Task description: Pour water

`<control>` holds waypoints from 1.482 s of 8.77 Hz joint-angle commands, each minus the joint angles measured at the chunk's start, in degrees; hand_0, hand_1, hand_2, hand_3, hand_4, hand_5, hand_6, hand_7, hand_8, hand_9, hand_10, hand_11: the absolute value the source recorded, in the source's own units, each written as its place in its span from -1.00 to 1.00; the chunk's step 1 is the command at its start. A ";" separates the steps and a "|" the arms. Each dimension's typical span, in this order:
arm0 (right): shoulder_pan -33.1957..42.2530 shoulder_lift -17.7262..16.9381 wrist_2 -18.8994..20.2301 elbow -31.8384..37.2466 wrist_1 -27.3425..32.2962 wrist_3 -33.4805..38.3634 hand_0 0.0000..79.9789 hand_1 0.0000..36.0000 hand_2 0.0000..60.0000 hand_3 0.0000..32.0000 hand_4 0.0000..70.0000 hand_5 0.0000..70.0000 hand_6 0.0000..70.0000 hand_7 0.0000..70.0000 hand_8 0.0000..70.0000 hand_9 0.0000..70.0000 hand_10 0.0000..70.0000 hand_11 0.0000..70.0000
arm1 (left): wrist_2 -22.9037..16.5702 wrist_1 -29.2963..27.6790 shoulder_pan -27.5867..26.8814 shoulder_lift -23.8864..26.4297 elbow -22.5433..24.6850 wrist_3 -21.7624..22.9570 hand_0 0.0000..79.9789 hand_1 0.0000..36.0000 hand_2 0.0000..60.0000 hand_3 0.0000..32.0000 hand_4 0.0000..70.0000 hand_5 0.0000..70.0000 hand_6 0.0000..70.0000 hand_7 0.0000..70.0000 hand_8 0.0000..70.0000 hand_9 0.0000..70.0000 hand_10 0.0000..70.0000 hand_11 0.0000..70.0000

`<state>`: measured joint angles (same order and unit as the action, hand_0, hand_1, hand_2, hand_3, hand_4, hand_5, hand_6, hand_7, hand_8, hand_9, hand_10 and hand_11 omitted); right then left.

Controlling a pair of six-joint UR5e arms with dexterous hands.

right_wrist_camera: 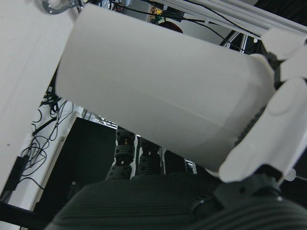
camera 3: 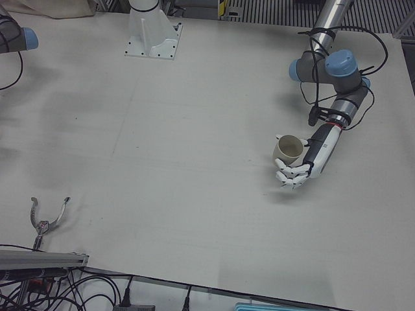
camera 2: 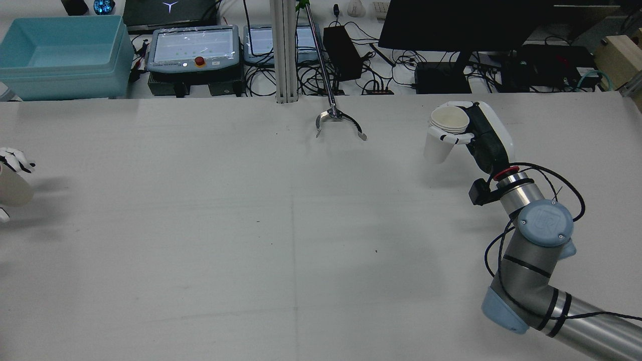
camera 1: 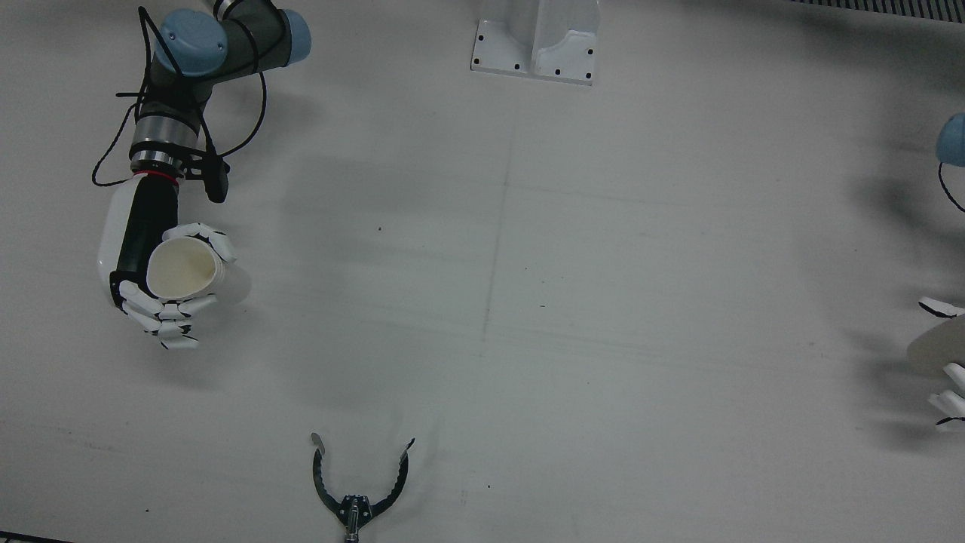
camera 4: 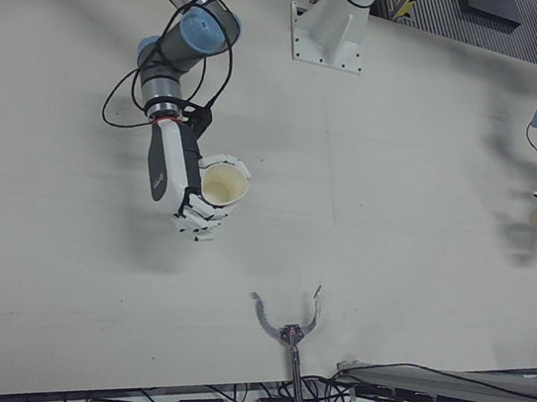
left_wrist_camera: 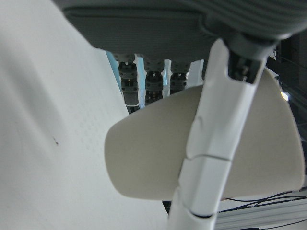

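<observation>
- Left to right across the front view, the right hand point(camera 1: 170, 290) is met first, near that view's left edge, at the end of the right arm point(camera 1: 181, 83).
- A stack of nested white paper cups point(camera 1: 185, 265) is held in this hand, its fingers point(camera 1: 175, 326) being curled around the cup wall and pressed against it.
- The stack is seen clear of the surface point(camera 1: 528, 302); its mouth is turned up and slightly tilted, and a pale interior is shown, though whether any water is inside cannot be told.
- In the right hand view the same stack point(right_wrist_camera: 158, 100) is clasped between the fingers point(right_wrist_camera: 283, 105) on one side and the dark palm on the other.
- Further right, at the bottom edge, a pair of black toothed tongs point(camera 1: 360, 483) is seen lying on the surface with its arms spread, well apart from both hands.
- A white mounting bracket point(camera 1: 537, 41) is bolted to the surface at the top centre.
- At the far right edge, the left hand point(camera 1: 946, 369) is only partly in frame.
- Another paper cup point(camera 3: 288, 149) is held in it; in the left-front view it is seen with the fingers point(camera 3: 293, 175) wrapped around it, lifted off the surface.
- In the left hand view this cup point(left_wrist_camera: 201, 148) is crossed by one white finger pressed on its wall.
</observation>
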<state>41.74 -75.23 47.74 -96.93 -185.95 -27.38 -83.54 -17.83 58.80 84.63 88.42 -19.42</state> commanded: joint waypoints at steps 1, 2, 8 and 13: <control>3.52 -0.01 2.53 -8.26 -2.22 -5.92 0.15 0.99 1.00 -1.00 0.59 1.00 0.81 1.00 0.34 0.80 -0.25 0.12 | -5.57 7.87 -1.74 8.16 6.38 -3.50 1.00 0.61 -1.00 -1.00 0.79 0.31 -0.28 0.43 -0.23 0.16 -0.64 -0.39; 4.05 0.08 2.44 -11.15 -2.13 -10.02 0.16 1.00 1.00 -1.00 0.59 1.00 0.79 1.00 0.33 0.79 -0.28 0.08 | -5.76 11.47 -4.28 10.97 8.94 -3.78 1.00 0.58 -1.00 -1.00 0.77 0.30 -0.28 0.42 -0.23 0.17 -0.63 -0.39; 4.15 9.37 2.35 -20.20 -2.57 -35.73 0.21 1.00 1.00 -1.00 1.00 1.00 0.88 1.00 0.23 0.66 -0.33 0.00 | -5.85 22.49 -16.44 25.32 10.46 -7.21 1.00 0.56 -1.00 -1.00 0.80 0.30 -0.28 0.41 -0.24 0.15 -0.64 -0.40; -5.34 21.78 2.44 -22.26 -2.48 -70.06 0.41 1.00 1.00 -1.00 1.00 1.00 0.81 1.00 0.02 0.39 -0.37 -0.03 | -5.85 23.63 -19.69 25.76 12.82 -9.83 1.00 0.57 -1.00 -1.00 0.85 0.31 -0.27 0.43 -0.24 0.15 -0.64 -0.40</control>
<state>40.50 -58.09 50.10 -119.39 -188.51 -84.02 -89.35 4.97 40.58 110.03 99.46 -27.17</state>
